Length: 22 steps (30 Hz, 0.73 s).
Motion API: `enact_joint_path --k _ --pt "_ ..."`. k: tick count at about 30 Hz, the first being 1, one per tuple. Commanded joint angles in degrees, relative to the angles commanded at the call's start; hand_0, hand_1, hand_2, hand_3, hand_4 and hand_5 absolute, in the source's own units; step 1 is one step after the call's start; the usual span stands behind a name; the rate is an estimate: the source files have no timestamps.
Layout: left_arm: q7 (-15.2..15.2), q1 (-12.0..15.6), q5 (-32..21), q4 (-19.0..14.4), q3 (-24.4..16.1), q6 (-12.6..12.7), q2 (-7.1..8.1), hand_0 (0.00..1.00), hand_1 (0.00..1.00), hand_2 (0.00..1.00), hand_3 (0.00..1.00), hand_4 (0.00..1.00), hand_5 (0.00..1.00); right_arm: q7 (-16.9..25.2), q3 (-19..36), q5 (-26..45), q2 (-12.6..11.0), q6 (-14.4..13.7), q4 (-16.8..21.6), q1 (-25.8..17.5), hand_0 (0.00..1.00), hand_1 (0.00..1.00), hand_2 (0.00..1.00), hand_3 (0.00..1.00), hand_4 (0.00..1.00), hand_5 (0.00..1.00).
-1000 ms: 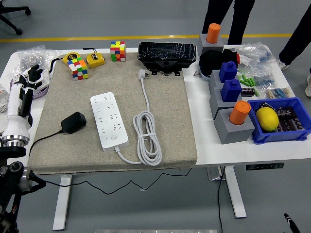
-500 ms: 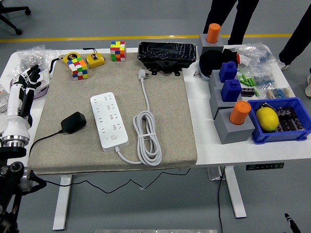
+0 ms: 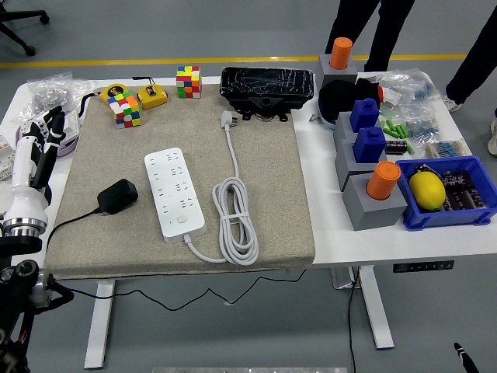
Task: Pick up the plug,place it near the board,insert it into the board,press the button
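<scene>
Plug: black, lying on the beige mat just left of the white board, untouched. Left hand: at the tabletop's left edge, fingers loosely spread, in nearly the same place as earlier. Board and coiled cable unmoved.

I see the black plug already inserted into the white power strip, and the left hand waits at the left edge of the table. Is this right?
Not quite. In the head view the black plug lies on the grey mat, beside the white power strip and not inserted into it. The left hand does wait at the table's left edge, holding nothing.
</scene>
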Motion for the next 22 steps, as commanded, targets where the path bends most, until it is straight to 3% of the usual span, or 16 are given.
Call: enact_joint_path --k 4,5,10,11,16,17,22 --pt "0.1 0.0 0.5 0.1 -0.1 0.0 -0.05 0.821 0.906 0.896 0.856 0.998 0.899 -0.1 0.1 -0.1 -0.1 0.0 0.0 0.0 0.798 0.746 0.726 0.764 0.998 0.998" --pt "0.3 0.0 0.8 0.2 -0.1 -0.2 -0.06 0.934 0.992 0.971 0.910 0.998 0.890 -0.1 0.0 0.0 -0.1 0.0 0.0 0.0 0.799 0.746 0.726 0.763 0.998 0.998" --pt "0.9 0.0 1.4 0.5 0.1 -1.1 -0.05 0.934 0.992 0.971 0.910 0.998 0.890 -0.1 0.1 0.0 -0.1 0.0 0.0 0.0 0.799 0.746 0.726 0.763 0.998 0.998" --pt "1.1 0.0 1.4 0.5 0.1 -1.3 -0.08 0.967 0.998 0.990 0.937 0.998 0.930 -0.1 0.1 0.0 -0.1 0.0 0.0 0.0 0.799 0.746 0.726 0.763 0.998 0.998" --pt "1.5 0.0 1.2 0.9 0.4 -1.8 -0.05 0.967 0.998 0.990 0.937 0.998 0.930 0.0 0.0 0.1 0.0 0.0 0.0 0.0 0.799 0.746 0.726 0.763 0.998 0.998" --pt "1.5 0.0 1.1 0.9 0.4 -1.9 -0.04 0.986 0.998 0.991 0.948 0.998 0.998 0.0 0.0 0.0 0.0 0.0 0.0 0.0 0.799 0.746 0.726 0.763 0.998 0.998" --pt "1.3 -0.2 0.4 1.0 0.4 -2.3 -0.22 0.986 0.998 0.991 0.948 0.998 0.998 0.0 0.2 0.0 -0.1 0.0 0.0 0.3 0.799 0.746 0.726 0.763 0.998 0.998"
